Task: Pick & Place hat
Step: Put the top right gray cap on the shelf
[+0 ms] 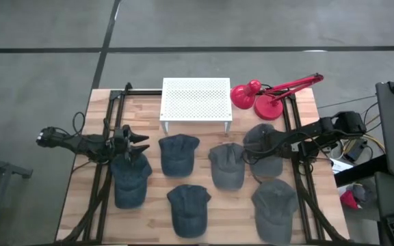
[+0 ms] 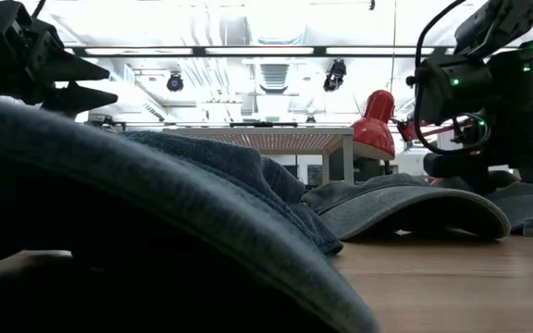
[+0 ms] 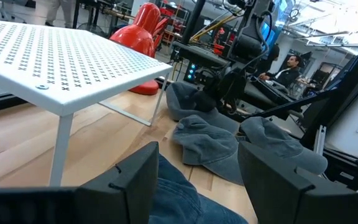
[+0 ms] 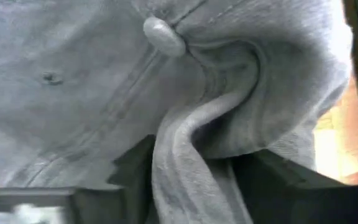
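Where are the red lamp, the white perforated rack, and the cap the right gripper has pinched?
red lamp (image 1: pixel 243 94): high view, shade.
white perforated rack (image 1: pixel 195 99): high view, top panel.
grey cap (image 4: pixel 185 162): right wrist view, pinched fold.

The left arm reaches in from the surface's (image 1: pixel 74 205) left edge, lying nearly level, its left claw (image 1: pixel 139 141) raised clear of the surface with both fingers partly open. The right arm stretches in from the surface's right edge, wrist bent downward. Its right claw (image 1: pixel 258 144) is down over the surface, fingers (image 4: pixel 135 165) pinched on a fold of grey cloth.
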`<act>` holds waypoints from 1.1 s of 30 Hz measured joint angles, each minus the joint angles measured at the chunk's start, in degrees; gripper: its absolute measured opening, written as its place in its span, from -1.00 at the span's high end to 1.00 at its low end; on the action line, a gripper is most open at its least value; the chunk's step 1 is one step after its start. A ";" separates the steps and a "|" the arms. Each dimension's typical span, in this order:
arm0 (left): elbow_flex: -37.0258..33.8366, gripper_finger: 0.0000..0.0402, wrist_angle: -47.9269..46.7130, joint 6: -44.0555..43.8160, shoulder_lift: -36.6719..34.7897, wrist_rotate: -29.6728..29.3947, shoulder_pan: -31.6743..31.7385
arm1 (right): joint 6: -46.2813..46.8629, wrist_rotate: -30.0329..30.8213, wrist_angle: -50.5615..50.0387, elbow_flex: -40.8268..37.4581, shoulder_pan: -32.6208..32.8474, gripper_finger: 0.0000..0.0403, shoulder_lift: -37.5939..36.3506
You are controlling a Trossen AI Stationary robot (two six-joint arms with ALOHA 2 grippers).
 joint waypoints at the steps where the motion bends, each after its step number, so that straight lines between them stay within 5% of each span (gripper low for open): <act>1: 0.00 -0.11 0.00 0.00 0.00 0.00 -0.02 | -0.09 0.02 -0.20 -0.06 0.00 0.20 -0.27; 9: 0.00 -0.11 0.00 0.00 0.00 0.00 0.00 | -2.70 0.87 -0.90 -0.12 0.04 0.91 -2.34; 22: 0.00 -0.11 0.00 0.00 0.02 0.00 0.00 | -6.46 0.91 -15.81 8.03 0.04 0.96 -16.19; 33: 0.00 -0.11 0.00 0.00 0.01 0.00 -0.01 | -29.84 -3.34 -17.30 22.23 0.04 0.96 -25.89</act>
